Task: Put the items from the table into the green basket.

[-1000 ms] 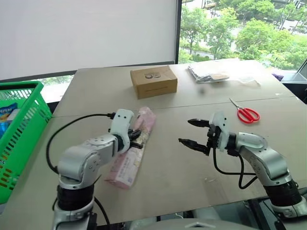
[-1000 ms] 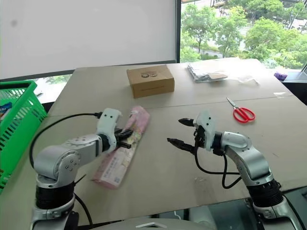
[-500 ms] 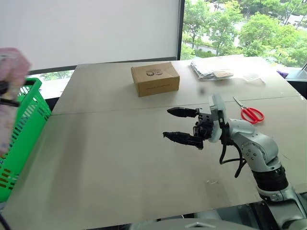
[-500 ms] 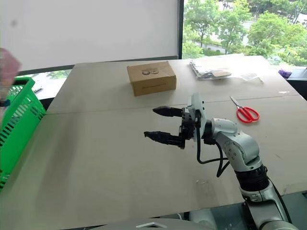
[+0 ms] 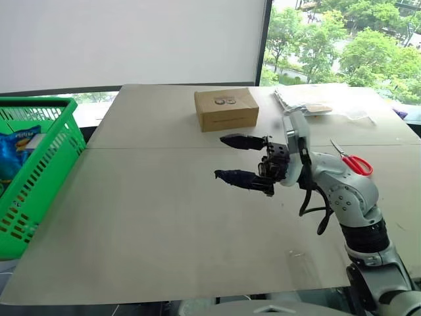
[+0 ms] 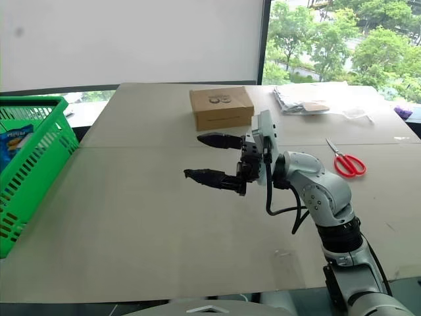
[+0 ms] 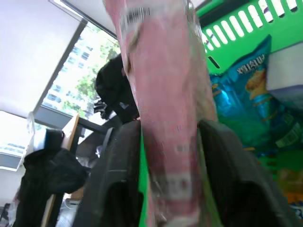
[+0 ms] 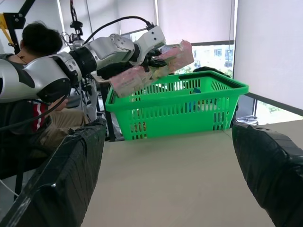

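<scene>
The left gripper point(image 8: 150, 56) holds the pink carton point(image 8: 150, 66) in the air just above the rim of the green basket point(image 8: 180, 111); its two fingers point(image 7: 118, 179) are closed on the carton, one on each flat side, near the middle of its length. The carton is tilted, with one end higher than the other, and it is not touching the basket. The basket stands beside the left edge of the table point(image 5: 164, 217), its rim higher than the tabletop, and inside it lies a blue snack bag point(image 5: 16, 151); some other packs are under the carton in the left wrist view, but I cannot tell what they are. The right gripper point(image 5: 238, 160) hangs over the middle of the table with its jaws wide apart and nothing between them; its fingers point toward the basket side. Behind it, on the far panel of the table, sits a brown cardboard box point(image 5: 226, 109). Red scissors point(image 5: 355, 162) lie on the table near the right arm, and some clear plastic packets point(image 5: 309, 99) lie at the far right corner. In the right wrist view a person point(image 8: 35, 42) sits behind the left arm.
</scene>
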Robot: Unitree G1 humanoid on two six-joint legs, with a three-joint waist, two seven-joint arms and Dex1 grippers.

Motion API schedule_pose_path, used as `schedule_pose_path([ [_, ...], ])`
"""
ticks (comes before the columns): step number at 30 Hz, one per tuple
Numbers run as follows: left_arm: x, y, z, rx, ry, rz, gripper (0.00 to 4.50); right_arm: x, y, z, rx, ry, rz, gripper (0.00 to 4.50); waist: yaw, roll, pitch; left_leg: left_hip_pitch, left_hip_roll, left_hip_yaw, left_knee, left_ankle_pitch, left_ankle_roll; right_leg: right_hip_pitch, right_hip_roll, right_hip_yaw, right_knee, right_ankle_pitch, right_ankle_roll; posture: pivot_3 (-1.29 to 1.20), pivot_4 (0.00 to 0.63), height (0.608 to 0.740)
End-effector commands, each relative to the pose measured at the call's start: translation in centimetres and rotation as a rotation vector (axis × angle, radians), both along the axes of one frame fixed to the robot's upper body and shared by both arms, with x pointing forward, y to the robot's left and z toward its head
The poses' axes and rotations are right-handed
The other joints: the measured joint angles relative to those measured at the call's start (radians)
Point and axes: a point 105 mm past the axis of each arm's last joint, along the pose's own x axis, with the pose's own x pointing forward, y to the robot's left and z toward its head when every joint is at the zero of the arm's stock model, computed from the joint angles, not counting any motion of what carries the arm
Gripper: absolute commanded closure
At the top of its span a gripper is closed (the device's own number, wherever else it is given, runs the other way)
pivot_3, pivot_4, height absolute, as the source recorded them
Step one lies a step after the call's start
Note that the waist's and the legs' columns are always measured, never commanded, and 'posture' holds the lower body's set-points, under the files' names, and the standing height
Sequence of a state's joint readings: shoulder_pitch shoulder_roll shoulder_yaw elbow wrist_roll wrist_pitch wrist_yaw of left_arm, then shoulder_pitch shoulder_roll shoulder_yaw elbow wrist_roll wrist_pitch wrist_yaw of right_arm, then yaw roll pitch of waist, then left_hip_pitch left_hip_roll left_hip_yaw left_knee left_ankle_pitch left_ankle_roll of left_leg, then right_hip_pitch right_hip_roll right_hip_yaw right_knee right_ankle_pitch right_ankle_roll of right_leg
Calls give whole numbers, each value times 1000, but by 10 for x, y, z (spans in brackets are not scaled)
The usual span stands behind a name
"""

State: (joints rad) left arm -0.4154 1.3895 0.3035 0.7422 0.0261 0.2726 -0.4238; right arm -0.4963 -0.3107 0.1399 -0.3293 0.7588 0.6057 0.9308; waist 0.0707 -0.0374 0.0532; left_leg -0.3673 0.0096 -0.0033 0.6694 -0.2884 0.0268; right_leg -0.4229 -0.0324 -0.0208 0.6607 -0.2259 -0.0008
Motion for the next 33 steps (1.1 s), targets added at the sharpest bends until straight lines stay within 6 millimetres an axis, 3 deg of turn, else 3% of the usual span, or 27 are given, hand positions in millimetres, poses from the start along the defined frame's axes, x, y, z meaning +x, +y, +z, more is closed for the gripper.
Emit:
schedule_pose_path([
  [1, 4, -2, 28, 114, -92, -17, 1016, -5, -2, 13, 33, -50, -1, 0, 0, 0, 0, 0, 0, 0, 0, 0, 0, 0, -1, 0, 0, 0, 0, 125, 0, 724],
  [3, 2, 0, 38, 116, -164, -4, 63, -6, -2, 11, 32, -48, -3, 0, -2, -1, -1, 0, 0, 0, 0, 0, 0, 0, -1, 0, 0, 0, 0, 125, 0, 724],
  [6, 8, -7, 53, 93, -281, -65, 63, -6, -4, 9, 27, -42, -8, 0, -4, -4, -3, -3, 0, 0, 0, 0, 0, -3, -1, 0, 2, 0, 0, 125, 0, 724],
  [9, 35, -46, 46, -99, -369, -314, 63, -5, -8, 1, 5, -32, -19, 0, -1, -3, -5, -5, -1, 0, 0, 0, 0, -5, -1, 0, 2, 0, 0, 143, 1, 724],
  [11, 53, -104, 16, -234, -303, -598, 63, 2, -15, -14, -25, -1, -67, 0, 0, -1, -7, -9, -1, -2, 1, 0, 0, -8, -3, -2, 2, 0, 0, 149, 3, 724],
  [13, 50, -166, -31, -379, -211, -840, 63, 20, -28, -37, -58, 41, -183, 0, -2, 2, -14, -10, -1, -2, 2, 0, 0, -8, -4, -2, 2, 1, 0, 150, 6, 724],
  [14, 44, -187, -54, -470, -199, -894, 63, 27, -34, -52, -100, 40, -230, 0, -3, 7, -18, -10, -2, -1, 1, 0, 0, -8, -6, -1, 2, 1, 0, 150, 6, 724],
  [16, 33, -216, -106, -590, -98, -893, 63, 34, -45, -79, -184, 33, -292, 0, -8, 8, -19, -10, -4, 3, 1, -2, 3, -9, -9, 1, 1, 1, 0, 146, 8, 724],
  [18, 21, -250, -141, -671, -35, -930, 63, 43, -59, -103, -239, 43, -384, 0, -13, 3, -19, -12, -3, 4, 1, -2, 3, -12, -7, 2, 1, 1, 0, 149, 13, 724],
  [22, 16, -299, -175, -812, -37, -981, 63, 61, -94, -139, -333, 3, -630, 0, 6, 9, -18, -10, -2, 1, 1, -1, 3, -11, -3, 1, 4, 1, -1, 166, 17, 724],
  [24, 17, -313, -188, -811, -11, -1001, 63, 62, -108, -147, -337, 9, -701, 0, 19, 15, -18, -7, -2, 1, 2, 0, 2, -7, -2, 1, 4, 1, -1, 159, 17, 724],
  [28, 25, -326, -197, -841, -19, -1016, 63, 57, -125, -160, -385, -15, -761, 0, 23, 19, -15, 9, -2, 1, 2, 0, 2, 9, 2, 1, 2, -3, -2, 105, 13, 724],
  [33, 26, -331, -203, -862, 3, -1043, 63, 53, -127, -164, -400, -19, -761, 0, 7, 20, -15, 10, 0, 3, 3, 0, 2, 10, 12, 5, 2, -4, 1, 78, 13, 724],
])
